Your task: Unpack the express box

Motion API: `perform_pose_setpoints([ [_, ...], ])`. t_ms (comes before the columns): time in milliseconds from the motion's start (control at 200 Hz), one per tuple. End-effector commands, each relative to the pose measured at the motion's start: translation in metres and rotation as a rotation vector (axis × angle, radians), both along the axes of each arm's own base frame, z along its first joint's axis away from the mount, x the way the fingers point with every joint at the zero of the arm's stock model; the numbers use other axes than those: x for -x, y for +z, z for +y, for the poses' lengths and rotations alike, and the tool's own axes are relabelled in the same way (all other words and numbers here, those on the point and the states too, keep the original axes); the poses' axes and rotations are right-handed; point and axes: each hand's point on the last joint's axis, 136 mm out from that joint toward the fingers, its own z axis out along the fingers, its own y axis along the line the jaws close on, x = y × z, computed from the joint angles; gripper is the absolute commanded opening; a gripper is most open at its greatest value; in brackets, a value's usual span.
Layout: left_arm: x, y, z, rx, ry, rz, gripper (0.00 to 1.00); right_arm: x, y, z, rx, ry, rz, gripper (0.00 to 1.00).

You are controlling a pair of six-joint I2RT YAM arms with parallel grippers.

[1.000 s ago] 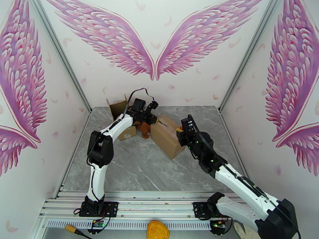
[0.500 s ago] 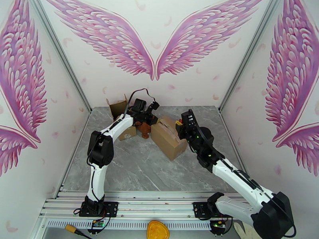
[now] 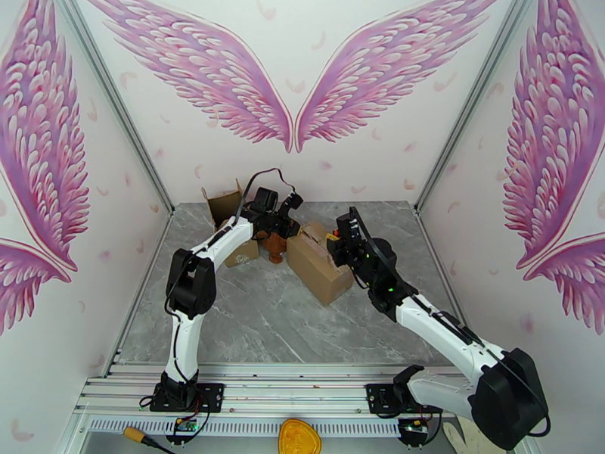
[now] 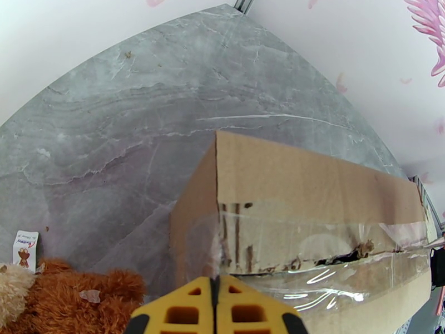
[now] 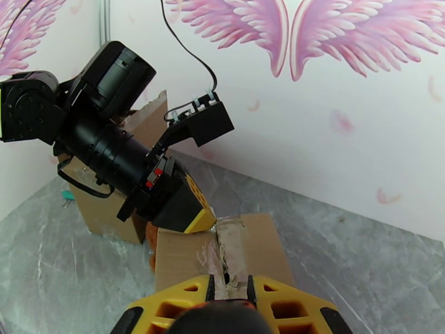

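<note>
Bracing the box (image 3: pixel 318 259) from both ends, that's how it reads: it lies mid-table (image 3: pixel 249 319), just beside a teddy (image 4: pixel 55 299). The left gripper (image 4: pixel 214 280) sits at its far end, fingers pressed tight together right where the clear tape (image 4: pixel 311 265) wraps over. Whether it pinches any film, I can't tell. The right gripper (image 5: pixel 229 280) hangs over the other end, jaws nearly closed with a slim gap. The torn seam runs straight into that gap, so it looks lined up to peel, though a real grip isn't clear. Compared with a second ago, the right arm has shifted slightly further in over the box, while the left hasn't budged.
</note>
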Motion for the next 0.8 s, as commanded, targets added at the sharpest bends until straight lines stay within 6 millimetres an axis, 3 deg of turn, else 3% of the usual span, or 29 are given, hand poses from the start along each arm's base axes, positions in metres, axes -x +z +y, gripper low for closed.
perform_pose_setpoints([
  [0, 0.008, 0.007, -0.003, -0.015, -0.016, 0.006, 0.0, 0.004, 0.009, -0.003, -0.012, 0.0, -0.007, 0.0],
  [130, 0.008, 0.006, -0.003, -0.014, -0.016, 0.007, 0.0, 0.005, 0.007, -0.008, 0.002, -0.025, -0.014, 0.0],
  [375, 0.01, 0.005, -0.003, -0.02, -0.02, 0.011, 0.0, 0.007, 0.023, -0.01, -0.003, -0.027, -0.061, 0.0],
  [610, 0.009, 0.006, -0.004, -0.022, -0.017, 0.007, 0.0, 0.007, -0.003, -0.001, 0.011, 0.02, 0.026, 0.0],
  [795, 0.011, 0.005, -0.005, -0.026, -0.017, 0.01, 0.0, 0.006, -0.009, -0.006, 0.034, -0.006, 0.021, 0.0],
])
